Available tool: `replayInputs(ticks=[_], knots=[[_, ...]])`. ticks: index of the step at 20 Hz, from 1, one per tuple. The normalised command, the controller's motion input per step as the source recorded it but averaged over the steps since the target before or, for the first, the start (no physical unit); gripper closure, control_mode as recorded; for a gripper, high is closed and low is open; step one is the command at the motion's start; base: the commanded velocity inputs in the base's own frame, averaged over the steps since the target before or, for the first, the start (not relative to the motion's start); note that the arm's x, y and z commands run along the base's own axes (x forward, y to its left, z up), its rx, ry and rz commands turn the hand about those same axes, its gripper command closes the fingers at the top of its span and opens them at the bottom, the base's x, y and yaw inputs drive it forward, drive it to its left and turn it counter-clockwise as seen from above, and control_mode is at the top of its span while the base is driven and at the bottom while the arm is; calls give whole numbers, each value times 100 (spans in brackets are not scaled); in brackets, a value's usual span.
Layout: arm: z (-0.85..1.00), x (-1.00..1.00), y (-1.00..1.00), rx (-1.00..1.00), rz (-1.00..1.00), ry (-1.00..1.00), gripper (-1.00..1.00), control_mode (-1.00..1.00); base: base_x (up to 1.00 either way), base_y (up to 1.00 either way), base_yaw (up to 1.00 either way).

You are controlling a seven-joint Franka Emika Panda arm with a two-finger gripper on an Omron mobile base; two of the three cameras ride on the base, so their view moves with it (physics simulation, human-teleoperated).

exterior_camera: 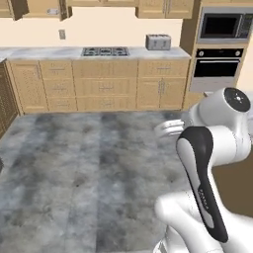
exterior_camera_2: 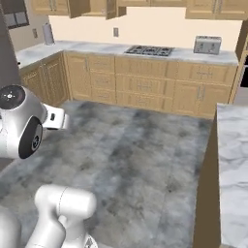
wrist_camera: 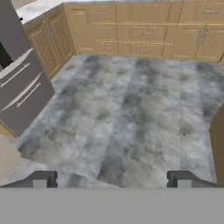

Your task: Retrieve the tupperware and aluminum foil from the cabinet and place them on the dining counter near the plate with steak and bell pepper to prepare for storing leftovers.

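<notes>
The cabinet (exterior_camera: pixel 42 7) hangs at the top left of the left base view with its doors swung open; the cabinet (exterior_camera_2: pixel 92 7) also sits at the top edge of the right base view. A small pale shape inside it is too small to identify. The plate is out of view. A strip of the marble dining counter (exterior_camera_2: pixel 234 160) runs down the right side. My gripper (wrist_camera: pixel 111 181) is open, its two dark fingertips (wrist_camera: pixel 41 179) far apart over the grey floor with nothing between them.
Light-wood base cabinets (exterior_camera: pixel 104 86) line the far wall under a marble counter with a gas hob (exterior_camera: pixel 105 51) and a toaster (exterior_camera: pixel 158 42). An oven stack (exterior_camera: pixel 217 47) stands at right. A grey appliance (wrist_camera: pixel 17 83) stands at left. Open floor (exterior_camera_2: pixel 131 160) lies between.
</notes>
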Motion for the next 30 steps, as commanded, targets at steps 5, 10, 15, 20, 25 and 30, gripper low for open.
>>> replayInputs(ticks=[5, 10, 15, 20, 25, 30], knots=[[0, 0, 0, 0, 0, 0, -100, 100, 100, 78, -12], [0, 0, 0, 0, 0, 0, -100, 100, 100, 96, 0], [0, 0, 0, 0, 0, 0, -100, 100, 100, 61, -5], [0, 0, 0, 0, 0, 0, -100, 100, 100, 43, -9], [0, 0, 0, 0, 0, 0, -100, 100, 100, 46, -12], [0, 0, 0, 0, 0, 0, -100, 100, 100, 51, -14]])
